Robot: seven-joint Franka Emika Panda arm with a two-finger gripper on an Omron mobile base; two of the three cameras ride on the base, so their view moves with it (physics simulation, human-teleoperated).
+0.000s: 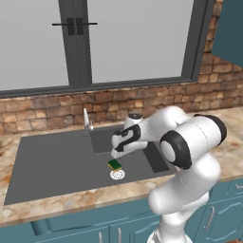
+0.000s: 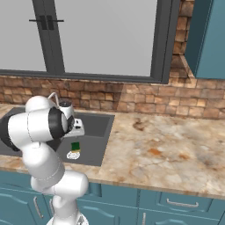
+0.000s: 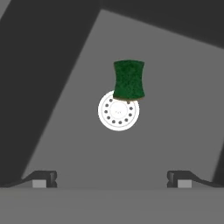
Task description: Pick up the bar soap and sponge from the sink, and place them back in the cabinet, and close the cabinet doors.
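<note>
The sponge (image 3: 128, 79), dark green on top, lies flat on the floor of the dark grey sink (image 1: 47, 161), its edge over the rim of the white round drain (image 3: 118, 110). It also shows as the sponge (image 1: 114, 164) and the sponge (image 2: 75, 146) in the base views. My gripper (image 3: 111, 177) hangs open above the basin, pointing down, with nothing between its fingers; the gripper (image 1: 116, 153) is just above the sponge. The bar soap is out of view. Part of the teal cabinet (image 2: 206, 39) shows at the upper right; its doors are not clear to me.
A silver faucet (image 1: 86, 118) stands at the sink's back edge. Marble counter (image 2: 167, 149) stretches to the right of the basin. A brick wall and a large window rise behind. Teal cupboard fronts (image 2: 176, 204) run below the counter.
</note>
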